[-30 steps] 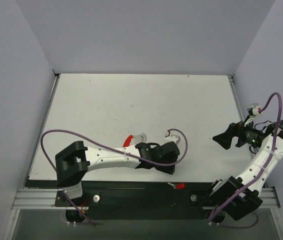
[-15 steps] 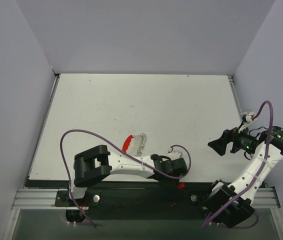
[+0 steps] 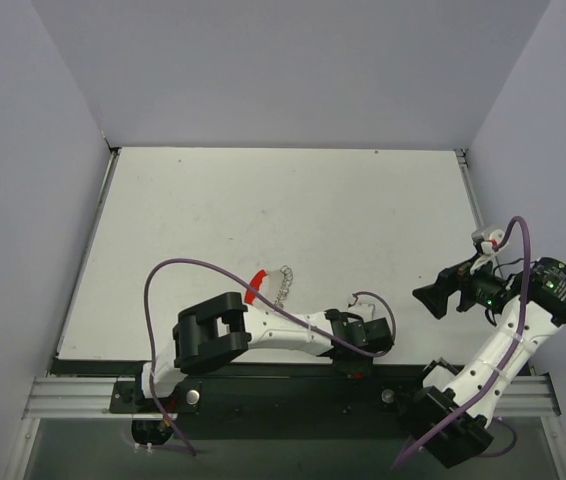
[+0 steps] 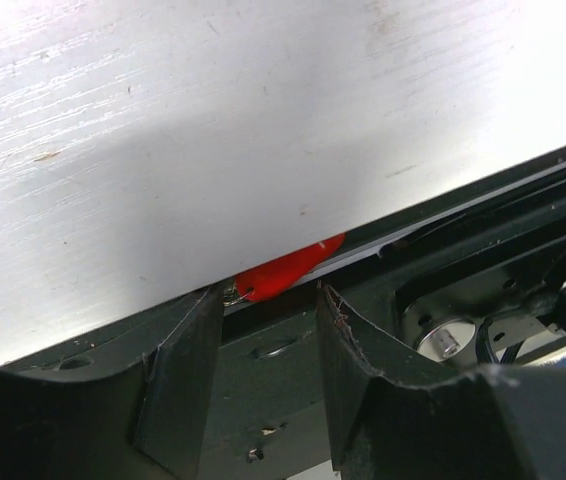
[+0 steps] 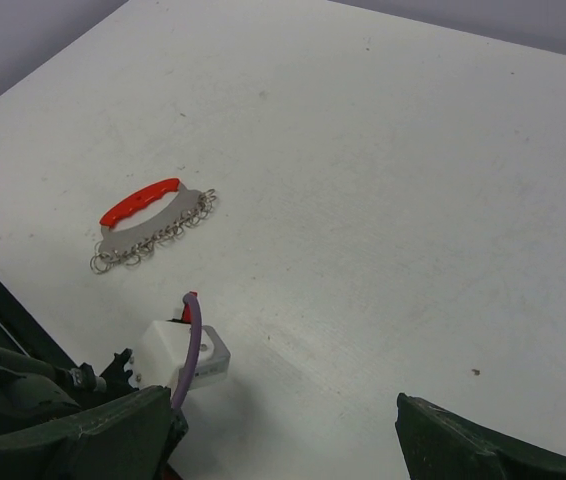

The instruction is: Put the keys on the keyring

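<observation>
Left fingers (image 4: 178,385) apart, arm (image 3: 283,328) low along the table (image 3: 293,210) front; right fingers (image 5: 83,440) wide apart, arm (image 3: 503,345) aloft.

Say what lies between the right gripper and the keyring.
In the right wrist view, mostly bare table: only the left arm's wrist with its white camera mount and purple cable stands between the right gripper and the keyring.

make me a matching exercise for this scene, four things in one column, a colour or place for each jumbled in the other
Column one:
1 keyring
2 keys
3 left gripper
4 right gripper

Column two:
a at the near edge of the table
b silver
c over the table's right side
d red

Pairs: 1-d, 2-b, 3-a, 4-c
</observation>
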`<action>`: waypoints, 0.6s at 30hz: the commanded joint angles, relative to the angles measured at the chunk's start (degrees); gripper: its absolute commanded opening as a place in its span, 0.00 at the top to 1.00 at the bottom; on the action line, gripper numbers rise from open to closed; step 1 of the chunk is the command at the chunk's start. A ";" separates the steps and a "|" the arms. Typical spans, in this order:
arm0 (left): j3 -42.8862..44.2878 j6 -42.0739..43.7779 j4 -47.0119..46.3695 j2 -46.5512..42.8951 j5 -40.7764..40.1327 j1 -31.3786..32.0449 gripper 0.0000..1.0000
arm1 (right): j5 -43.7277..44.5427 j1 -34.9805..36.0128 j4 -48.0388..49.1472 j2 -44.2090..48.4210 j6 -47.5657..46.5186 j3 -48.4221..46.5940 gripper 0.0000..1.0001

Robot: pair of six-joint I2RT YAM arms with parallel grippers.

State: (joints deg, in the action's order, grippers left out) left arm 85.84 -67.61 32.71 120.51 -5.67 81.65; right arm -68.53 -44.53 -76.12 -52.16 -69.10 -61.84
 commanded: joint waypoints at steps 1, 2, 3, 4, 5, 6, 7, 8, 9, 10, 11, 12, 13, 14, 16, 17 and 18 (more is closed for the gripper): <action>5.11 -1.56 8.67 4.46 -1.28 0.44 0.50 | -3.89 0.41 -11.16 1.27 -3.32 0.76 0.00; 6.60 -1.21 9.56 4.91 -1.10 0.44 0.51 | -3.98 0.41 -11.16 1.10 -3.32 0.76 0.00; 7.31 -0.86 10.52 5.17 -1.27 0.44 0.51 | -3.98 0.41 -11.25 1.10 -3.23 0.76 0.00; 7.49 -0.24 11.32 4.74 -1.97 0.62 0.51 | -4.06 0.41 -11.25 1.10 -3.23 0.67 0.00; 7.32 0.11 11.06 3.95 -3.19 0.71 0.51 | -3.98 0.41 -11.25 1.10 -3.32 0.67 0.00; 6.71 0.20 11.06 3.16 -3.90 0.79 0.52 | -3.98 0.41 -11.25 1.36 -3.32 0.67 0.00; 6.53 0.38 10.71 1.85 -4.43 0.79 0.53 | -3.98 0.41 -11.16 1.62 -3.41 0.93 0.00; 6.18 0.38 10.62 1.31 -5.22 0.79 0.58 | -3.98 0.41 -11.16 1.71 -3.50 1.02 0.00; 5.92 0.47 10.71 1.13 -5.49 0.79 0.61 | -3.98 0.50 -11.16 1.89 -3.58 0.94 0.00; 5.83 0.29 10.71 1.48 -5.23 0.79 0.65 | -3.98 0.41 -11.25 1.98 -3.58 1.02 0.00; 6.00 0.29 10.62 1.92 -4.36 0.79 0.70 | -3.98 0.41 -11.25 1.89 -3.58 0.94 0.00; 6.61 0.20 10.80 2.53 -3.74 0.79 0.88 | -3.98 0.41 -11.25 1.71 -3.58 1.02 0.00; 6.88 0.38 10.62 3.67 -3.38 0.79 0.99 | -3.98 0.41 -11.25 1.63 -3.67 1.02 0.00; 7.14 0.55 10.45 3.94 -2.60 0.88 1.00 | -3.98 0.41 -11.16 1.45 -3.67 1.11 0.00; 7.58 1.25 9.83 3.25 -3.38 1.23 1.00 | -3.89 0.41 -11.16 1.36 -3.67 1.02 0.00; 7.32 1.61 9.40 2.37 -5.03 1.41 1.00 | -3.80 0.41 -11.16 1.36 -3.76 1.20 0.00; 7.06 1.61 9.04 1.32 -6.01 1.50 1.00 | -3.89 0.41 -11.25 1.36 -3.76 1.29 0.00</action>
State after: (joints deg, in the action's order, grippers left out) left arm 91.66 -66.39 40.93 123.70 -8.14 82.21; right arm -68.86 -44.51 -76.12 -50.50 -69.69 -61.34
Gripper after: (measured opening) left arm 0.022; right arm 0.999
